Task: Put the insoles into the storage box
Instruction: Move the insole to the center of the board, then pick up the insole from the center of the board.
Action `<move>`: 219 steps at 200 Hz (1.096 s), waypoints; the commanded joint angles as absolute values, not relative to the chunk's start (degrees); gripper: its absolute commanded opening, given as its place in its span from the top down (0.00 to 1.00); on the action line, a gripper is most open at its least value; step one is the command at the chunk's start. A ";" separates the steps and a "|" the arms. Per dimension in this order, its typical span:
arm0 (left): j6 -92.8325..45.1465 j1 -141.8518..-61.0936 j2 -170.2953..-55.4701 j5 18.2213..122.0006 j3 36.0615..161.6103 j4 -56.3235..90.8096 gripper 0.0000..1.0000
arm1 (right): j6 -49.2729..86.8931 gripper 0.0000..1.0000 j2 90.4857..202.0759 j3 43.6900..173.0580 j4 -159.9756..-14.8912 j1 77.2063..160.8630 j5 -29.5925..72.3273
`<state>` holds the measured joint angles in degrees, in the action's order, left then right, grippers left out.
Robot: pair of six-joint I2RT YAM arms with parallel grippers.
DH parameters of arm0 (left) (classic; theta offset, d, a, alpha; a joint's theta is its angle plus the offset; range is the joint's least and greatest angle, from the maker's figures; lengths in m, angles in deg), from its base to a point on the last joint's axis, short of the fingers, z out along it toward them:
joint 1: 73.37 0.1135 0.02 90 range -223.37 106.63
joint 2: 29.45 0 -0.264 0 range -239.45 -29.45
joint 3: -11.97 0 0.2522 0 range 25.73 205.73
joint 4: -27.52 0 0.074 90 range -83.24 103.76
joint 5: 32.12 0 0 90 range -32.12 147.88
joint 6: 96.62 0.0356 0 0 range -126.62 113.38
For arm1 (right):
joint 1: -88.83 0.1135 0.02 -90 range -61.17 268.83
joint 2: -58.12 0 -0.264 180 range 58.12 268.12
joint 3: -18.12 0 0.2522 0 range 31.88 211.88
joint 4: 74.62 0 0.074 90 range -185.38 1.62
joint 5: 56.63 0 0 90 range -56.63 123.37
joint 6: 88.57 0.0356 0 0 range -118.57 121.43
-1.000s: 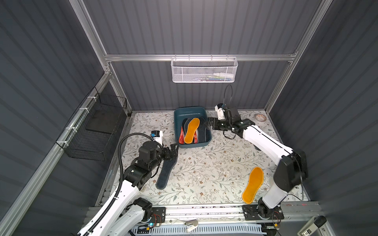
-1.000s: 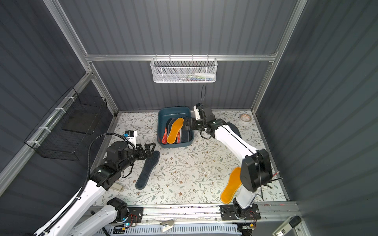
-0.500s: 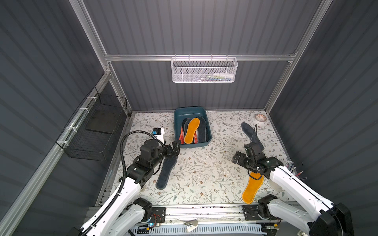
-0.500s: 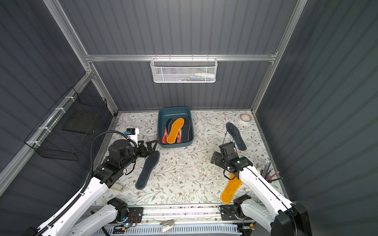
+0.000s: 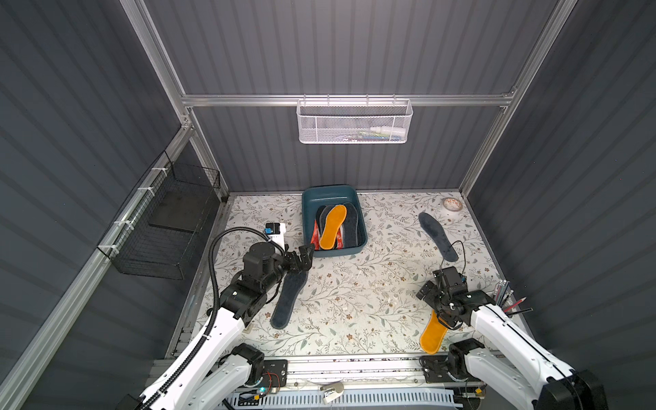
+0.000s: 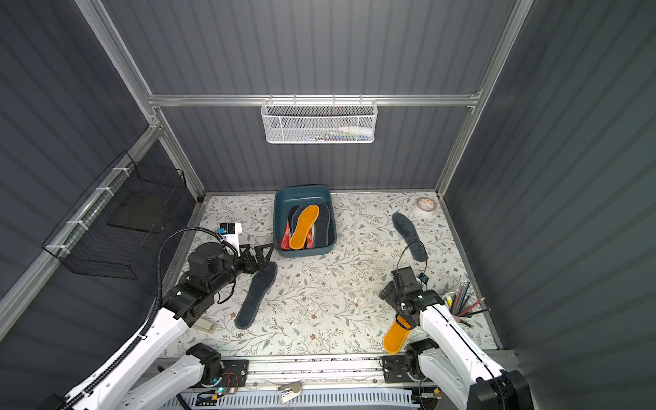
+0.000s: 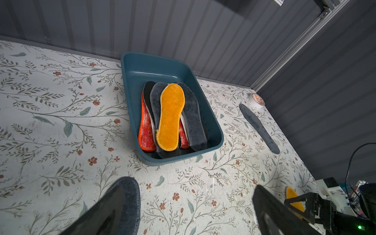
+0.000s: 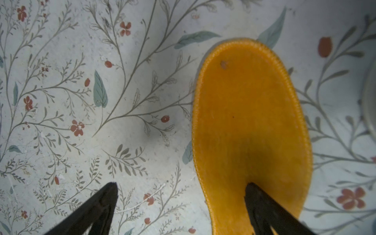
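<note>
Since three insoles lie outside the box, the job looks part done. At the lower left of a top view the left claw point(image 5: 301, 259) hangs wide open and empty over the upper end of a dark grey insole point(image 5: 289, 301), which lies flat on the flowered table point(image 5: 355, 291). At the centre, toward the back wall, sits the blue box point(image 5: 330, 191). It holds a stack of insoles, an orange one point(image 5: 332, 227) on top of grey, black and red ones.

Right of the box another dark insole point(image 5: 437, 237) lies alone, well apart from both claws. At the lower right the right arm bends over a second orange insole point(image 5: 433, 335). Its wrist view shows the right claw point(image 8: 181, 186) spread wide and holding nothing, one finger point(image 8: 254, 195) above the orange pad and the other above bare table.

These pads look light, thin and floppy, with a fuzzy face that should not slip. Lying flat, they offer no raised edge. I would pinch across a side edge near one end and expect the free end to droop.
</note>
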<state>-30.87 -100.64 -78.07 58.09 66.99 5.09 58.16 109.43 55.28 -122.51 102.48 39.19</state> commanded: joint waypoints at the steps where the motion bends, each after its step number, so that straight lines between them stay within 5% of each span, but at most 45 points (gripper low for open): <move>1: -31.41 -100.18 -78.28 59.19 66.85 5.86 0.00 | 60.74 0.01 109.58 52.99 -118.70 101.77 35.90; 58: -31.42 -100.20 -78.75 59.26 67.38 5.68 0.00 | 59.34 0.01 114.67 53.89 -105.97 103.15 27.27; 122: -31.58 -100.18 -79.59 59.64 67.94 5.80 0.00 | 57.30 0.02 131.68 68.08 -101.57 115.10 28.10; 170: -31.39 -100.18 -80.60 60.17 68.16 6.64 0.00 | 51.48 0.08 125.14 69.58 -113.76 113.04 34.10; 219: -31.41 -100.18 -81.92 61.22 68.35 7.70 0.00 | 52.03 0.28 116.05 60.00 -118.49 107.95 31.50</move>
<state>-31.24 -100.64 -81.48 59.73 67.01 6.19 52.32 118.56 64.00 -112.35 108.56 31.52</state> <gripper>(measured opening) 0.997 0.747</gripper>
